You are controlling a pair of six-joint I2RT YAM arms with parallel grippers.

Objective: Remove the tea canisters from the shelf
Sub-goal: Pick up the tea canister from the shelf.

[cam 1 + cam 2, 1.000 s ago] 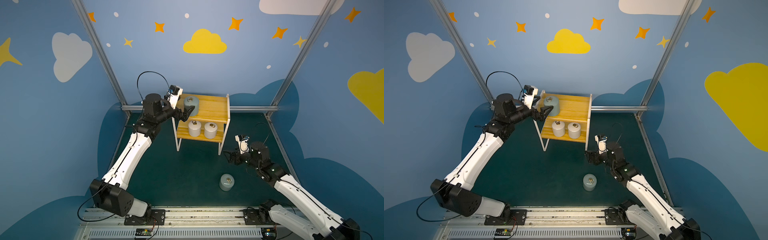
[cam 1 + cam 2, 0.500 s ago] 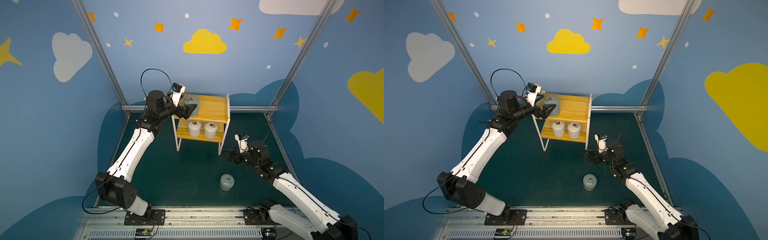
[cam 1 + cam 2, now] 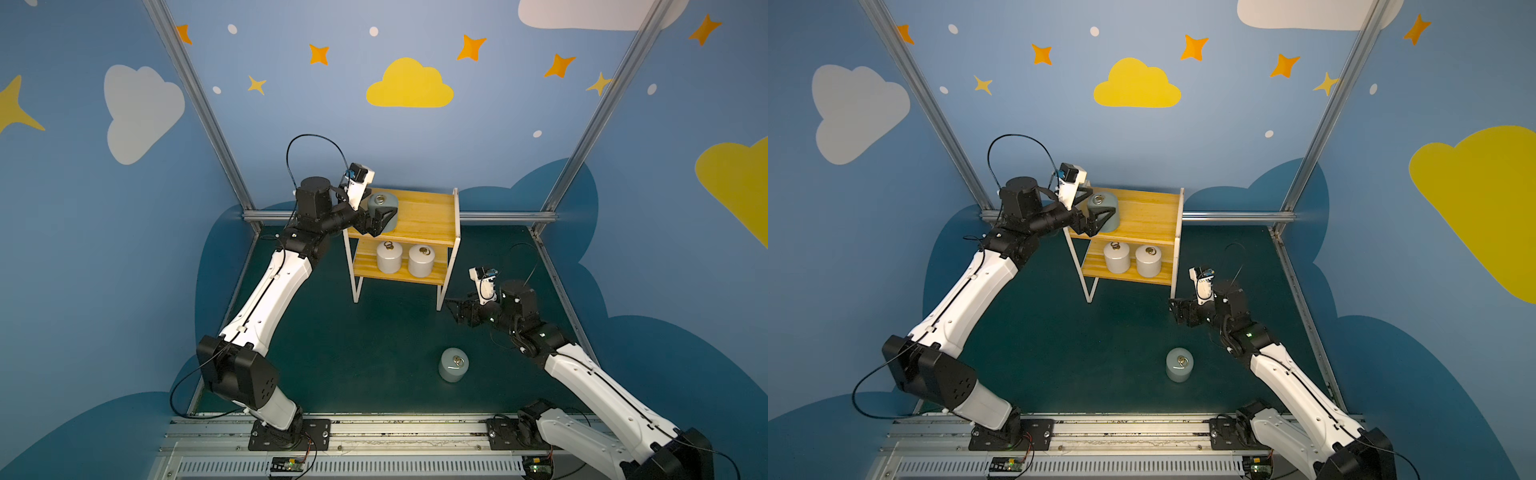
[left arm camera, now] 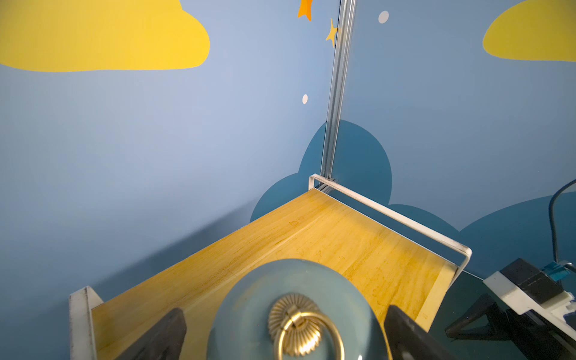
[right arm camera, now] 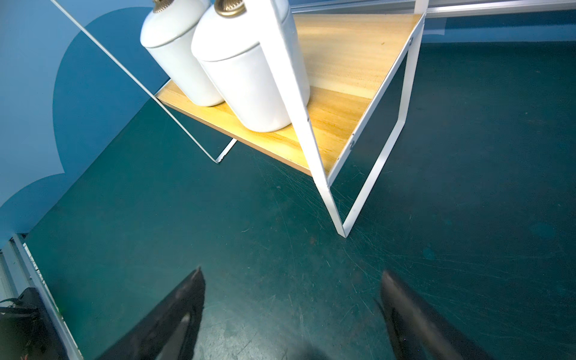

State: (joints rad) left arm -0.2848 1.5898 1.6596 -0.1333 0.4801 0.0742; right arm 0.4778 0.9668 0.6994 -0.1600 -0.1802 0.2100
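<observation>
The left gripper (image 3: 380, 208) was spread open around a grey-blue canister (image 3: 390, 202) on the shelf's (image 3: 419, 216) top left. Two white canisters (image 3: 389, 258) (image 3: 419, 262) were seen on its lower board, a grey canister (image 3: 453, 365) on the table (image 3: 365, 332), near the released, empty right gripper (image 3: 452, 311).

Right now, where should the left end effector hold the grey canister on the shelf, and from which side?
Probably its round side wall, from the left: the canister stands upright, the open left end effector straddles it, and the ring lies flat.

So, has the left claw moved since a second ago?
Yes. The left claw pushed in over the shelf's top board; its open jaws now straddle the canister.
</observation>
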